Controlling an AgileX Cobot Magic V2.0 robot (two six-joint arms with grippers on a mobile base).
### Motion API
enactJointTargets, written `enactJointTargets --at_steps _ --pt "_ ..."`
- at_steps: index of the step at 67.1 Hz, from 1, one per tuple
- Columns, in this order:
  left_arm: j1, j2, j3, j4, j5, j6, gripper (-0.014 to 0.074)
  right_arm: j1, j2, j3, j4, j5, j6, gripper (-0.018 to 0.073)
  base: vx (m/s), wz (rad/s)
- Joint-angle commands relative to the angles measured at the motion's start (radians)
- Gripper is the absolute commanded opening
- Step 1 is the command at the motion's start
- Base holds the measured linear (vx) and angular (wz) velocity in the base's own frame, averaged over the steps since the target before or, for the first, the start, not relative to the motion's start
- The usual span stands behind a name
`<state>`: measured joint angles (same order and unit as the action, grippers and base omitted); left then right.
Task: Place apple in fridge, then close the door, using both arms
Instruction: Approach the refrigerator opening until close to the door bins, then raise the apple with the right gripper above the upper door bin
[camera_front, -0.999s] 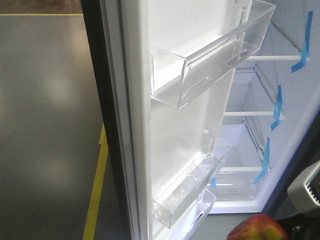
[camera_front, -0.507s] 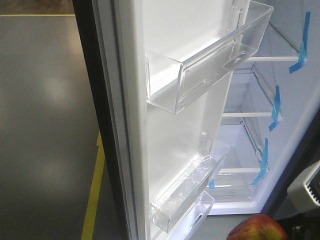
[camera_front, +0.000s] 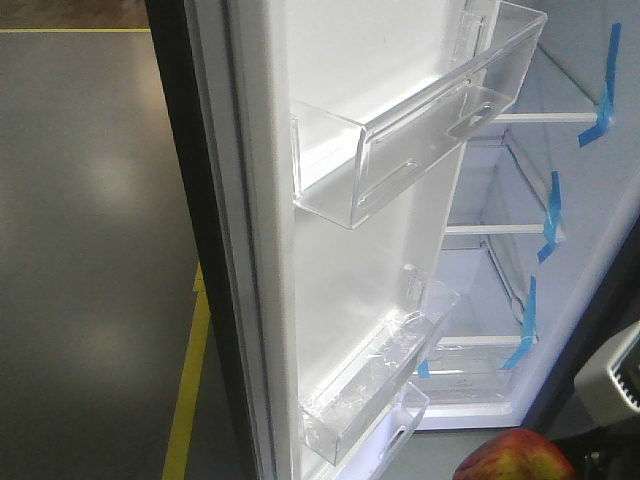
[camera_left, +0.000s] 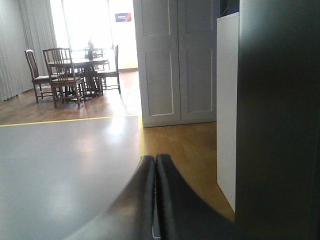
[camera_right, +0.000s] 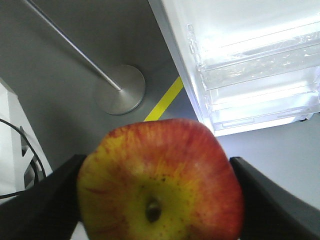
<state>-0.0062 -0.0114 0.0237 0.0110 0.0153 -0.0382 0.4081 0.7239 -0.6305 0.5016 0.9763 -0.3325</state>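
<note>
The red and yellow apple (camera_right: 160, 182) fills the lower part of the right wrist view, and my right gripper (camera_right: 160, 205) is shut on it, one black finger (camera_right: 47, 202) on each side. In the front view the apple (camera_front: 515, 455) shows at the bottom right, low in front of the open fridge (camera_front: 500, 290) with its white shelves and blue tape (camera_front: 550, 215). The door (camera_front: 340, 260) stands open, its white liner and clear bins (camera_front: 420, 130) facing me. My left gripper (camera_left: 155, 160) is shut and empty, beside the door's dark outer face (camera_left: 277, 115).
Grey floor with a yellow line (camera_front: 188, 390) lies left of the door. A round metal stand base (camera_right: 120, 89) with a pole sits on the floor below the right arm. A dining table with chairs (camera_left: 75, 70) and a white cabinet (camera_left: 175, 60) stand far off.
The door edge and bins shifted slightly left in the front view a second ago, then held still. The apple stays in the right gripper at the same spot.
</note>
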Motion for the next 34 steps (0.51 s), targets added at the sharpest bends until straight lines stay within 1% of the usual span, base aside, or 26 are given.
enactJointTargets --at_steps 1,25,34 --pt "-0.003 -0.015 -0.016 -0.011 -0.071 -0.005 -0.0006 0.001 -0.002 -0.028 0.031 -0.042 -0.007 0.0412 0.00 0.00" --pt "-0.003 -0.015 -0.016 -0.011 -0.071 -0.005 -0.0006 0.001 -0.002 -0.028 0.044 -0.060 -0.007 0.0412 0.00 0.00" --pt "-0.003 -0.015 -0.016 -0.011 -0.071 -0.005 -0.0006 0.000 -0.002 -0.066 -0.003 -0.102 -0.010 0.0412 0.00 0.00"
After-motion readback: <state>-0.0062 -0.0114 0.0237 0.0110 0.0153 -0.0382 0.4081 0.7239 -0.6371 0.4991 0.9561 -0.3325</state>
